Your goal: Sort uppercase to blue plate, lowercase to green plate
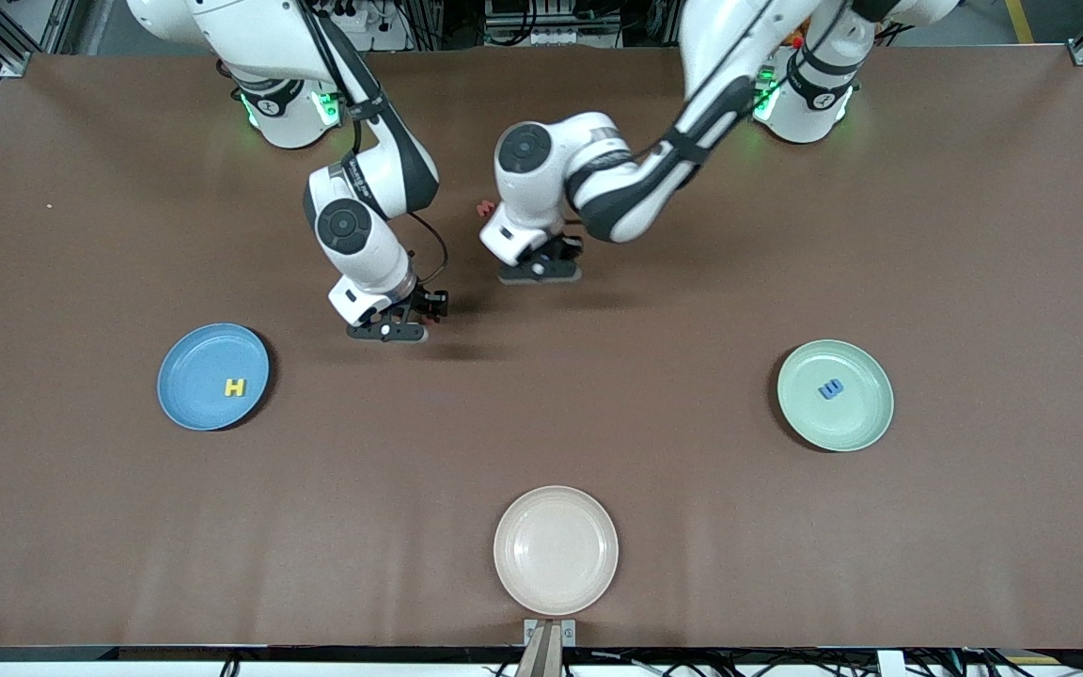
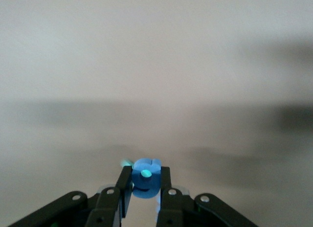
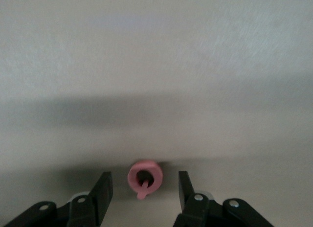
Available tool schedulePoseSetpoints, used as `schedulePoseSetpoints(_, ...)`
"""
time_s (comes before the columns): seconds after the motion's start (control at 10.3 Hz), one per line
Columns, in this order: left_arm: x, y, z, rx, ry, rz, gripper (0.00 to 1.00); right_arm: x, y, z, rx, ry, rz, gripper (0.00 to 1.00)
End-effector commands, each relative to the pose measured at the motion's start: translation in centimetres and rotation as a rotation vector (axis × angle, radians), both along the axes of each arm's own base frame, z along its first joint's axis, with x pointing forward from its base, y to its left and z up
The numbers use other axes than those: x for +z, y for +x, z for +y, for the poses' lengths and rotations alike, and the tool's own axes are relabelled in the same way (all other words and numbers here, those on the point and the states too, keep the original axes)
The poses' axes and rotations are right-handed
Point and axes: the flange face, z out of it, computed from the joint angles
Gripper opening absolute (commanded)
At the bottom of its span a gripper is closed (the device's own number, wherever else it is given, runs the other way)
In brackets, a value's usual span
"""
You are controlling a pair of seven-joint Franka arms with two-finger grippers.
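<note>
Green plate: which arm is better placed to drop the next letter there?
Left. The left gripper is already shut on a blue letter. The right gripper is open around the red Q on the table, ungrasped.

Yellow H on blue plate

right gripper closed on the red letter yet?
No. In the right wrist view the right gripper is open, its fingers standing apart on either side of the red letter without touching it.
</note>
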Motion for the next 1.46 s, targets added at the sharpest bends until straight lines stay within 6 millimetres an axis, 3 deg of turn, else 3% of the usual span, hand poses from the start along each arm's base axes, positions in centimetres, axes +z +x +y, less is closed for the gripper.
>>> schedulePoseSetpoints(0.0, 2.0, 5.7, 7.4, -0.039, 0.057, 0.02, 0.0, -0.3, -0.7, -0.2, -0.026, 0.006, 0.006, 0.69)
schedulePoseSetpoints(0.1, 1.9, 9.2, 11.9, -0.056, 0.063, 0.039, 0.0, -0.5, -0.8, -0.2, -0.027, 0.003, 0.009, 0.76)
schedulePoseSetpoints(0.29, 1.2, 15.0, 21.6, -0.091, 0.051, 0.076, 0.0, -1.3, -1.1, -0.2, -0.025, 0.001, 0.001, 0.74)
schedulePoseSetpoints(0.39, 0.3, 17.5, 27.6, -0.118, 0.045, 0.101, 0.0, -1.6, -1.3, 0.0, -0.02, 0.0, 0.003, 0.73)
schedulePoseSetpoints(0.49, -0.2, 19.3, 32.7, -0.147, 0.029, 0.11, 0.0, -1.9, -1.4, 0.2, -0.017, 0.0, 0.002, 0.73)
schedulePoseSetpoints(0.68, -1.7, 21.3, 38.8, -0.183, 0.004, 0.129, 0.0, -2.5, -1.7, 0.6, -0.018, 0.002, -0.004, 0.7)
schedulePoseSetpoints(0.78, -2.7, 21.6, 40.6, -0.178, -0.005, 0.14, 0.0, -2.5, -2.1, 1.3, -0.034, 0.007, -0.004, 0.7)
schedulePoseSetpoints(0.88, -3.3, 21.9, 42.3, -0.195, -0.018, 0.141, 0.16, -2.7, -2.2, 1.5, -0.033, 0.009, -0.006, 0.69)
schedulePoseSetpoints(0.97, -3.7, 22.0, 42.7, -0.229, -0.028, 0.137, 0.99, -2.8, -2.2, 1.5, -0.032, 0.007, -0.005, 0.68)
schedulePoseSetpoints(1.17, -3.0, 22.1, 42.7, -0.25, -0.025, 0.128, 1.0, -3.0, -2.3, 1.5, -0.03, 0.006, -0.005, 0.66)
schedulePoseSetpoints(1.36, -0.8, 21.9, 41.1, -0.298, -0.023, 0.113, 1.0, -3.2, -2.2, 1.4, -0.015, 0.006, -0.011, 0.63)
